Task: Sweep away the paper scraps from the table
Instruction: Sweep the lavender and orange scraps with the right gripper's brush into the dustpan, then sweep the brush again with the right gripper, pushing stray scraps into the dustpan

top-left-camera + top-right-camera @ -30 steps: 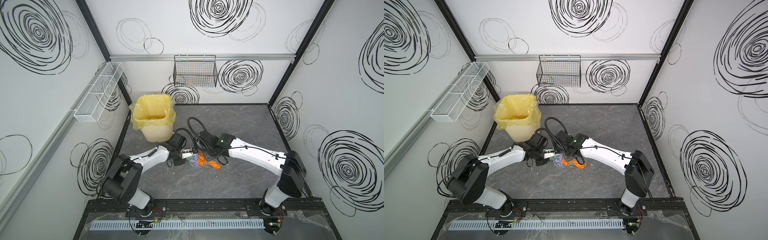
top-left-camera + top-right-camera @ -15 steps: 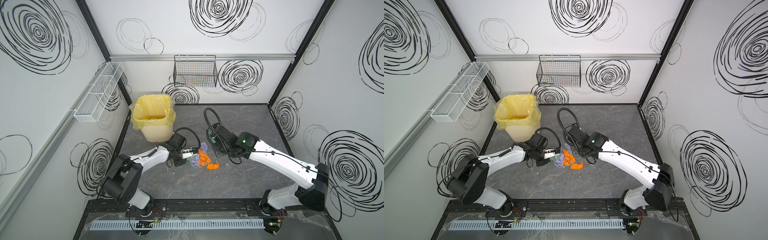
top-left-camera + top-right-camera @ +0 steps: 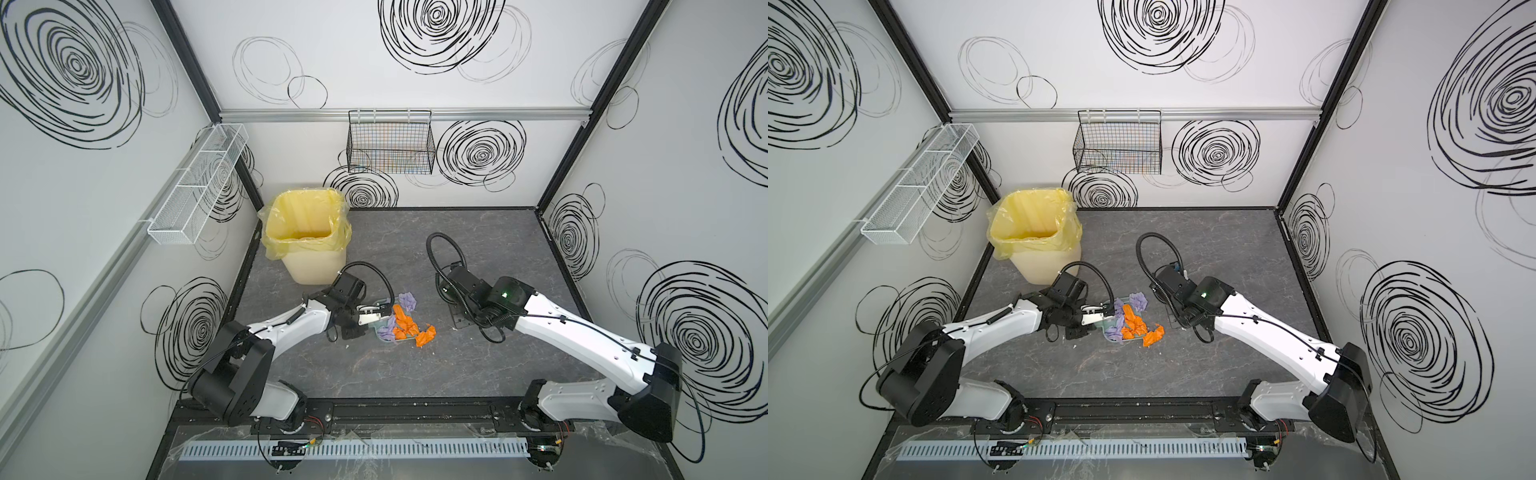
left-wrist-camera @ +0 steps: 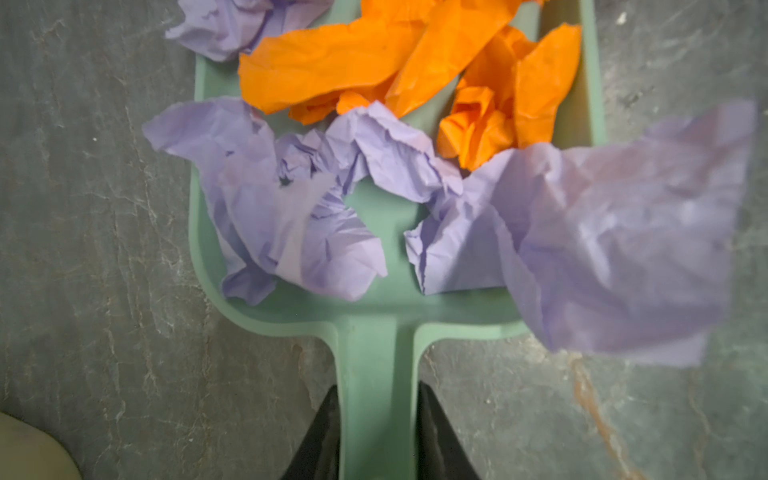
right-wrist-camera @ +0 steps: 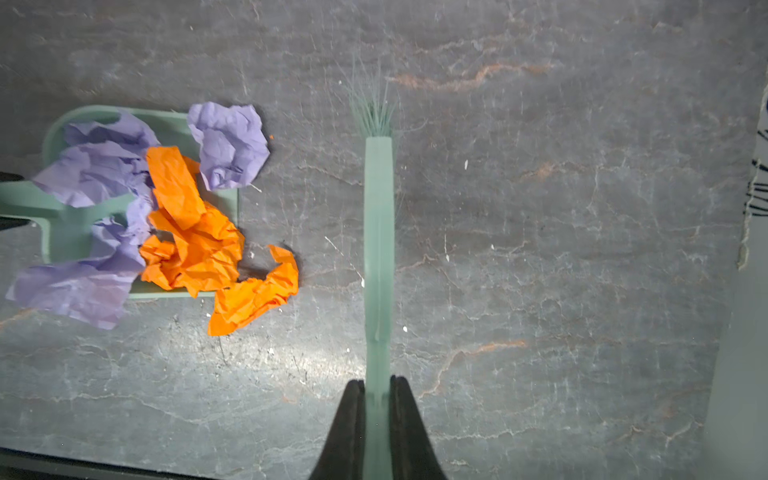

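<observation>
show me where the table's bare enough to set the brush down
Bare: the table behind the right arm, from bin to right wall; also the front strip between scraps and rail. Crowded: mid-left, around the dustpan and left arm.

Both the left arm (image 3: 286, 330) and the right arm (image 3: 590, 349) are being shown clad in glossy white shells, joined by black joint housings. A black ribbed cable (image 3: 432, 253) is being carried at the right wrist, and a thin black wire (image 3: 540, 316) is being clipped along the white shell. A green light (image 3: 505, 294) is being shown there. The left gripper (image 4: 377, 386) and right gripper (image 5: 377, 380) are being shown with black tapering fingers (image 5: 349, 428).
</observation>
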Robot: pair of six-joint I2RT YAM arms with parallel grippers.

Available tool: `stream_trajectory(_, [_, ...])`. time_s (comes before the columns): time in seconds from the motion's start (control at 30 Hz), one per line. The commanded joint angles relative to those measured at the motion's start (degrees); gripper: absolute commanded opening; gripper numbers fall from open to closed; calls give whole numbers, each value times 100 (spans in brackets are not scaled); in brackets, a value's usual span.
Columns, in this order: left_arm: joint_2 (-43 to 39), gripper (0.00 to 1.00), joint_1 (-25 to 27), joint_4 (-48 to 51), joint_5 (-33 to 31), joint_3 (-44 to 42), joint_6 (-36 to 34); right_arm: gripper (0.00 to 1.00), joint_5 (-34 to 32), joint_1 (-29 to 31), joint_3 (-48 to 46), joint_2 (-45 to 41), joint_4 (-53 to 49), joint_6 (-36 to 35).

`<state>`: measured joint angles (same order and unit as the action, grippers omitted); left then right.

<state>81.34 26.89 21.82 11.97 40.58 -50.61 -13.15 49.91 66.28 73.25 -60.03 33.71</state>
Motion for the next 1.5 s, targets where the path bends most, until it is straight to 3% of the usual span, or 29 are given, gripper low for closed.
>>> stream_trajectory(0.0, [-103,0,-66,388,9,-146,-420,0,146,81,-46,61,-582,494])
stream_trajectory(0.5, [-67,0,27,384,137,-103,-303,0,846,1224,-654,367,681,2173])
stream_trajectory(0.9, [-70,0,88,279,219,-191,-143,0,574,1333,-721,109,2088,2477])
stream_trajectory(1.17, [-92,0,95,256,359,-164,-59,0,602,1321,-678,268,1993,2447])
stream_trajectory(1.47, [-56,0,88,203,386,-130,-35,0,26,1332,-324,302,857,2539])
